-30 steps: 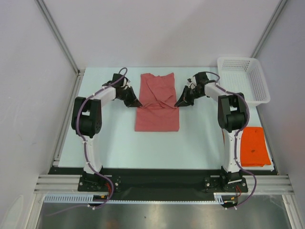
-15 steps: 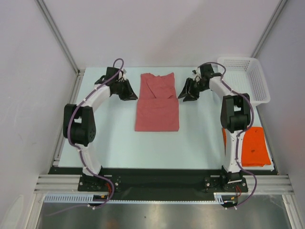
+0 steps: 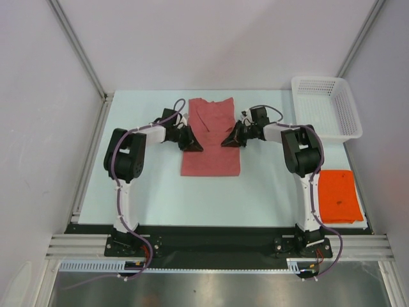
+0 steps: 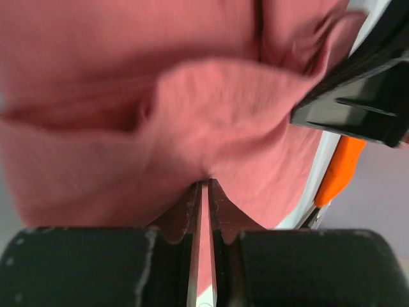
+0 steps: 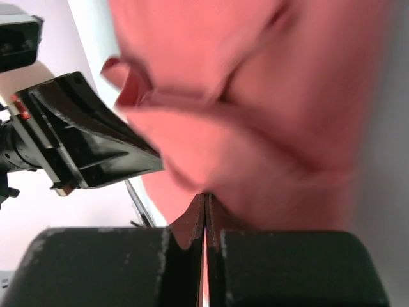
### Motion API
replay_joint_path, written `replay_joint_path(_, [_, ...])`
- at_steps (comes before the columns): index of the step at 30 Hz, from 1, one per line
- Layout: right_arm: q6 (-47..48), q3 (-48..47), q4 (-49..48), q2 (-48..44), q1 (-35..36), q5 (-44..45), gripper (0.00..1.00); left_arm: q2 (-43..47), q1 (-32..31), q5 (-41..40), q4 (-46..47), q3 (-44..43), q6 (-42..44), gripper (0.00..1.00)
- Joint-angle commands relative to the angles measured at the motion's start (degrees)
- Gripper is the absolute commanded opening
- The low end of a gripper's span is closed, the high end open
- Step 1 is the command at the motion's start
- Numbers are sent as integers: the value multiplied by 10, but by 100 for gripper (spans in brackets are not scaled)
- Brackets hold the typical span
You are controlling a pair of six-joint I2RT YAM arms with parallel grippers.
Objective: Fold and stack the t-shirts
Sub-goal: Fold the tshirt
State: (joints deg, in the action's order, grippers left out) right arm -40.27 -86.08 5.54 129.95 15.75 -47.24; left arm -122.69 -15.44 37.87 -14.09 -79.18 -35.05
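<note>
Top external, arms folded inward; left end effector (image 3: 196,148), right end effector (image 3: 225,142), both pinched onto pink shirt (image 3: 211,163)

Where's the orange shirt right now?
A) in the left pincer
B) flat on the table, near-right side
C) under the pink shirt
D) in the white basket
B: the orange shirt lies flat on the table at its near-right edge, apart from the pink shirt and outside the basket.
</note>
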Motion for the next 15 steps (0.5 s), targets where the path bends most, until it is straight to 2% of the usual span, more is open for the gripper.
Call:
replay_joint_path(1, [-35,-45,-75,37,-19,-34,0,-19,22,15,42,-60,-2,12])
replay_joint_path(4, [-39,-61,-72,68,-41,-38,0,-45,43,-13,23,-81,19,13])
replay_joint_path(7, [-43,-75,-57,93,-60,-35,0,-66,61,-9,20,-91,10,13])
replay_joint_path(12, [5,-157,52,128,-74,-9,0,-99,72,-15,-29,-141,25,13])
replay_joint_path(15, [48,-196,136,115,-77,21,0,-86,72,-31,-59,-156,48,14])
